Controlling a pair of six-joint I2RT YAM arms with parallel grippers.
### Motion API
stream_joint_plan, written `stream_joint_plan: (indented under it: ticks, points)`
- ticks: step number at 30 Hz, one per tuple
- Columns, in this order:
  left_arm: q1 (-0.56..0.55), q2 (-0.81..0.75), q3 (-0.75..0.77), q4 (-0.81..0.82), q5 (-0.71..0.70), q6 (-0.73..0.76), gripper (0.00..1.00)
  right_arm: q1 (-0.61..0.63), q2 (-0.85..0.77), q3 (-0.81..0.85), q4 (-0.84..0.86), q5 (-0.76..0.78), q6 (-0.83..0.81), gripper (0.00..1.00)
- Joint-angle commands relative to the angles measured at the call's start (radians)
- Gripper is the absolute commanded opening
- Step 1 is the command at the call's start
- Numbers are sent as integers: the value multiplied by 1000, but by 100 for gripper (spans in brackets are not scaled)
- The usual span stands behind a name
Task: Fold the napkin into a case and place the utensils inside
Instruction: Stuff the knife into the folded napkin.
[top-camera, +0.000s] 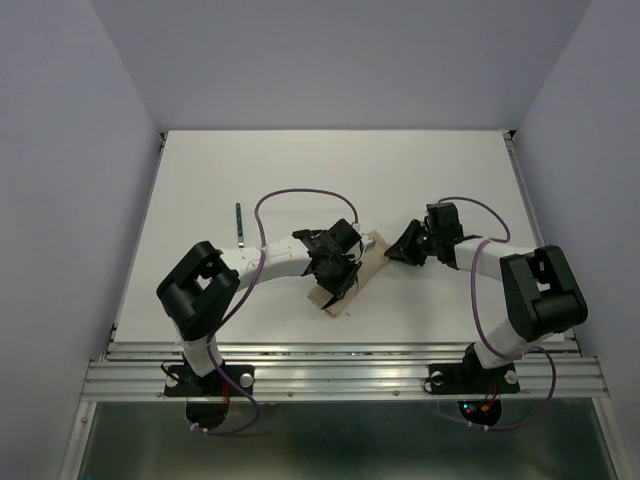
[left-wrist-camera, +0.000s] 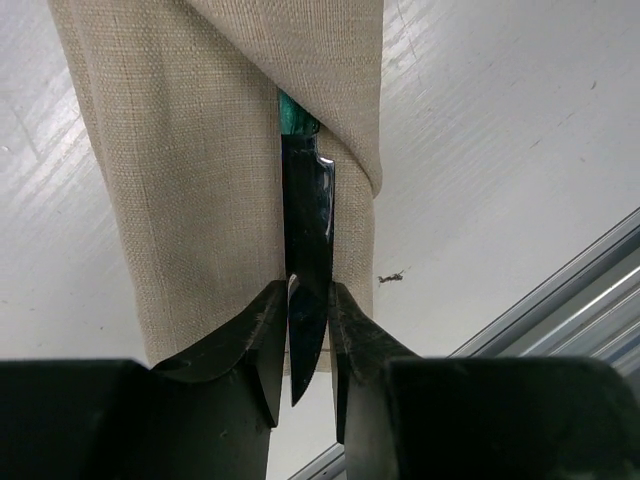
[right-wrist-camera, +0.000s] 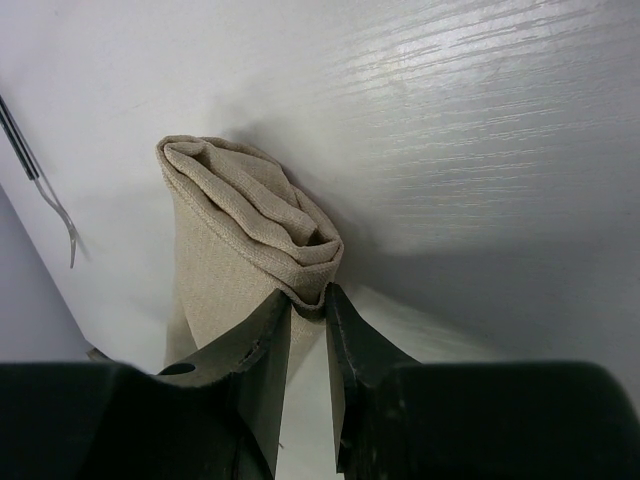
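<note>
The napkin is folded into a narrow beige case (top-camera: 350, 285) lying slantwise mid-table. My left gripper (left-wrist-camera: 308, 295) is shut on the dark blade of a knife (left-wrist-camera: 306, 220). The knife's green handle end is tucked into the fold of the case (left-wrist-camera: 190, 180). In the top view the left gripper (top-camera: 335, 268) sits over the case's middle. My right gripper (right-wrist-camera: 308, 298) is shut on the lower edge of the case's open end (right-wrist-camera: 250, 215), pinching the cloth layers. In the top view it (top-camera: 400, 247) is at the case's far right end. A fork (top-camera: 240, 225) with a green handle lies apart on the left, its tines also in the right wrist view (right-wrist-camera: 62, 215).
The white table (top-camera: 330, 170) has a metal rail (top-camera: 340, 370) along its near edge, which also shows in the left wrist view (left-wrist-camera: 560, 310). Grey walls close in the left, right and back sides.
</note>
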Motion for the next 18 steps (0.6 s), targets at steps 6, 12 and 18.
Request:
stream_joint_plan:
  ticks: [6,12,18]
  points:
    - [-7,38,92,-7,2,0,29,10,-12,37,17,13,6,26]
    - [-7,64,132,-5,11,-1,29,10,-13,36,19,13,6,26]
    - [-7,82,152,0,15,-8,30,10,-15,33,19,13,6,26]
